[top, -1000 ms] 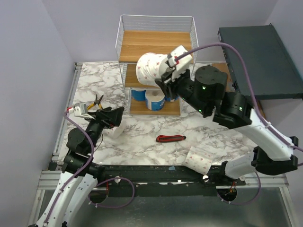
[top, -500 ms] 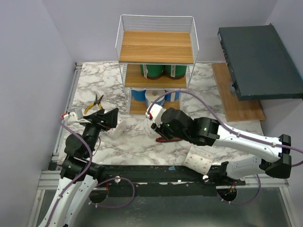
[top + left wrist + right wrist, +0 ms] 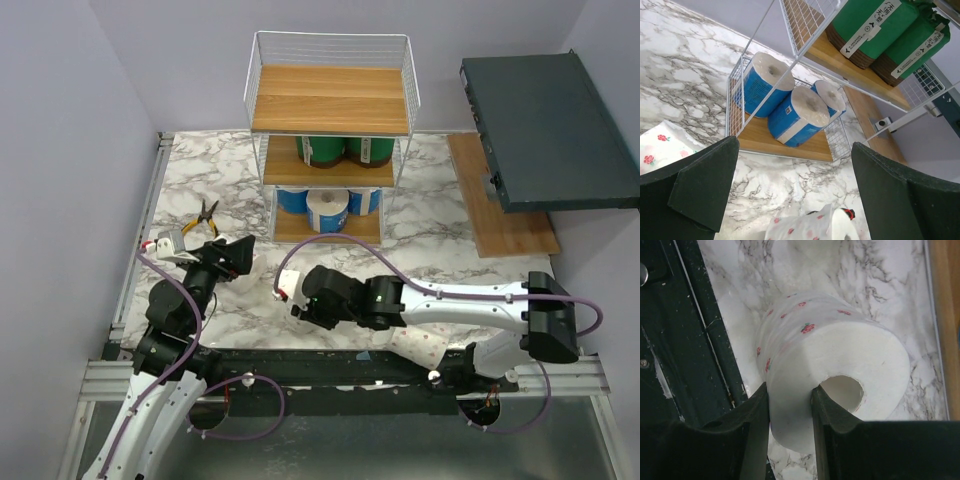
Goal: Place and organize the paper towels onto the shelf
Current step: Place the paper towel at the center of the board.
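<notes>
Right gripper (image 3: 788,391): back down from shelf (image 3: 330,128) to near table (image 3: 420,260) edge, still pinching dotted roll (image 3: 840,355) by its wall. Left gripper (image 3: 795,147): spread wide, empty. Top tier (image 3: 330,100) bare; I log placement undone.

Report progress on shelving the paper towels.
Done: on the shelf, green-wrapped rolls occupy the middle tier, blue-wrapped rolls the bottom. In hand: the right gripper pinches a dotted roll. Remaining: shelving it, a second dotted roll by the open left gripper and a third dotted roll near the front edge.
</notes>
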Available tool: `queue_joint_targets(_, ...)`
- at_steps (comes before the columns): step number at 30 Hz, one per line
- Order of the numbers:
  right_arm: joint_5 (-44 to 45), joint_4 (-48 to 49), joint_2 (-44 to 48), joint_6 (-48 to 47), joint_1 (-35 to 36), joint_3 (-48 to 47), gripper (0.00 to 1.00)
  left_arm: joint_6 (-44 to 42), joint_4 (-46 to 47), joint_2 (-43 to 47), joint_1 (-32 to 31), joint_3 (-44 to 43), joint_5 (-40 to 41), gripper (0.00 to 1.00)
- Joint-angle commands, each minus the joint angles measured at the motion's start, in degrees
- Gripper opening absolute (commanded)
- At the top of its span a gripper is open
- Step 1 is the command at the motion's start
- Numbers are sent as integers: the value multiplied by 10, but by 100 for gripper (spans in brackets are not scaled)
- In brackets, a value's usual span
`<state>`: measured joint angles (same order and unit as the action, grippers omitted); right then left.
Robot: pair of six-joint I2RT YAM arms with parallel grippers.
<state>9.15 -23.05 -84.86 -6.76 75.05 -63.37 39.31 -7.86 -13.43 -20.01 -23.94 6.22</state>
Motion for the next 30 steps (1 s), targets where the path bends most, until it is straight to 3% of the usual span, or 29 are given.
queue_joint_targets(1, -32, 51, -17, -22, 18, 0, 29, 5, -2, 9, -1, 7, -1, 99)
queue_joint_targets(10, -30, 16, -57, -24, 27, -1, 35, 16, 1, 6, -1, 17, -3, 98)
queue_joint_targets(20, -18, 1, -72, -1, 30, -9, 66, 22, -9, 4, -1, 9, -6, 99)
queue_joint_targets(27, -30, 6, 6, 30, 30, -20, 85, 15, -36, -5, -1, -3, 7, 98)
queue_joint_targets(30, -44, 5, 43, 42, 30, -23, 86, 12, -39, -12, -1, -6, 4, 99)
